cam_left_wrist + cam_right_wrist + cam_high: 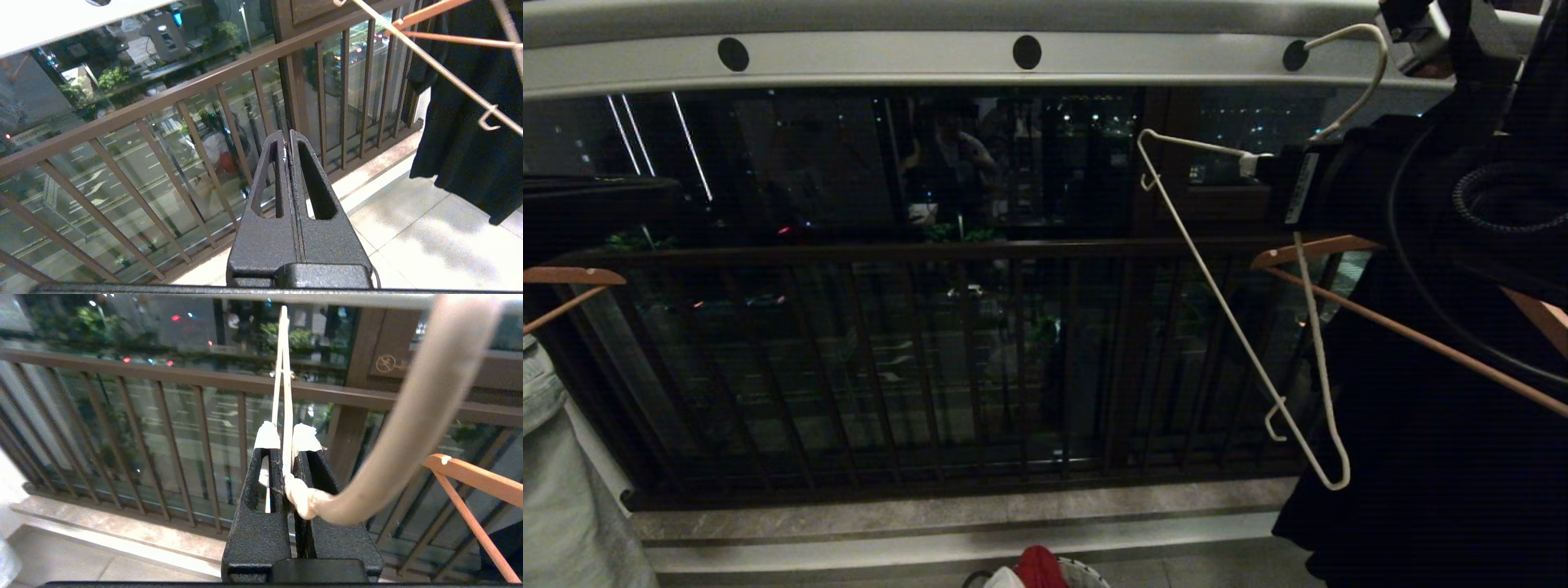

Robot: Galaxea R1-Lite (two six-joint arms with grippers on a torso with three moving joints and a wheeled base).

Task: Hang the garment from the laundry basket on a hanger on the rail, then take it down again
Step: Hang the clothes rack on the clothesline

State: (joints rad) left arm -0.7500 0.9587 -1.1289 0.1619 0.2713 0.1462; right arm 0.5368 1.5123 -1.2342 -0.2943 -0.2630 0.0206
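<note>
One white wire hanger (1241, 327) is being gripped by the closed right gripper (286, 437) at upper right, below the rail (931, 61). The left gripper (288, 139) is being kept closed, empty. Two wooden hangers (1380, 318) are being seen; red cloth (1039, 567) is being held in the laundry basket (1086, 574) at the bottom edge.

We count one wire hanger (1241, 327); one rail (890, 61), with three dark holes showing along its face; two wooden hangers, one at the left edge (568, 286) and one at the right (1380, 318); one black garment (1421, 457); one red cloth (1039, 565) in one basket (1086, 574); two pincers, one left (288, 143) and one right (286, 435).
</note>
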